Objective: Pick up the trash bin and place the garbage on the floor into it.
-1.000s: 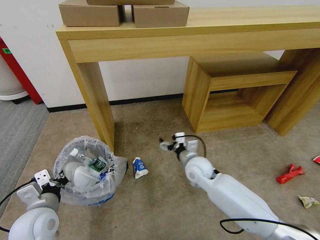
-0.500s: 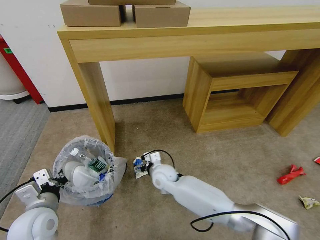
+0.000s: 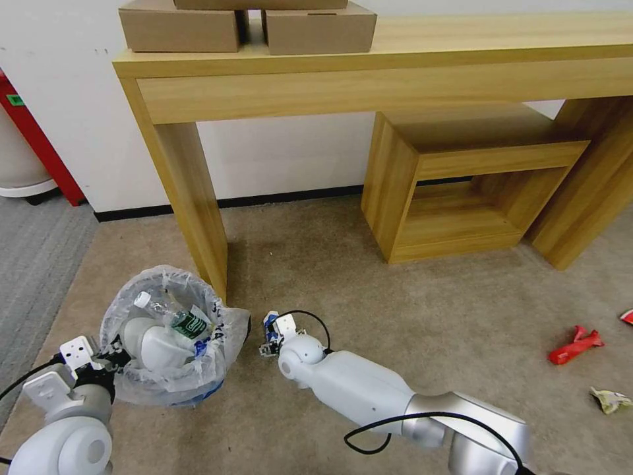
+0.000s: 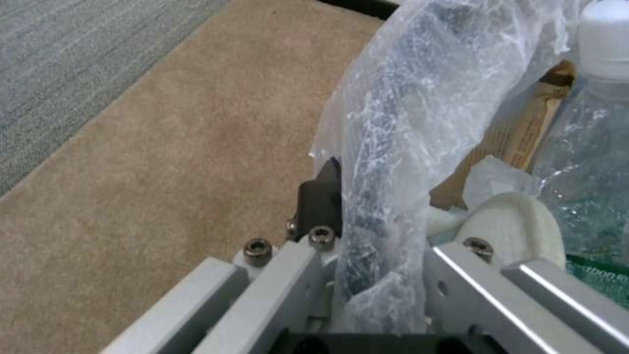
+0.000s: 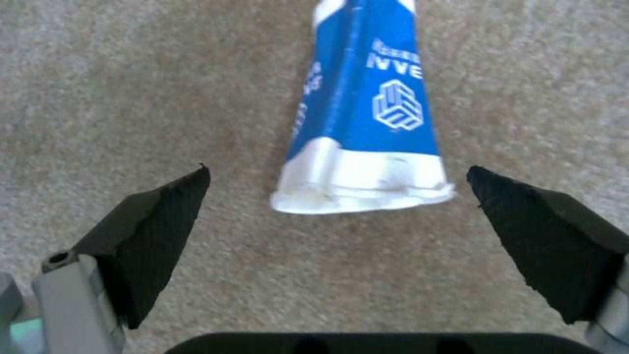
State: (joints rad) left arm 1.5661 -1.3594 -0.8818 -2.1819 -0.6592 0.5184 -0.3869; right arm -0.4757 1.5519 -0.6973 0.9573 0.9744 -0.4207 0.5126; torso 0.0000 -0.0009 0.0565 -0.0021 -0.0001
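Right gripper point(image 5: 337, 216) has been swung across in 1 s from under the desk and lowered, jaws wide, straddling the blue-white wrapper point(image 5: 367, 123) flat on the floor point(image 3: 369, 297); grasp judged imminent. Left gripper point(image 4: 367, 255) is clamped on the trash bin point(image 3: 168, 336) rim.

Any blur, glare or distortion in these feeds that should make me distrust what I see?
Head view: wide-angle bend, desk edges bow; floor shadow beneath it. Left wrist view: bag glints; bin contents soft. Right wrist view: blue wrapper readable between open right end effector tips, slightly soft.
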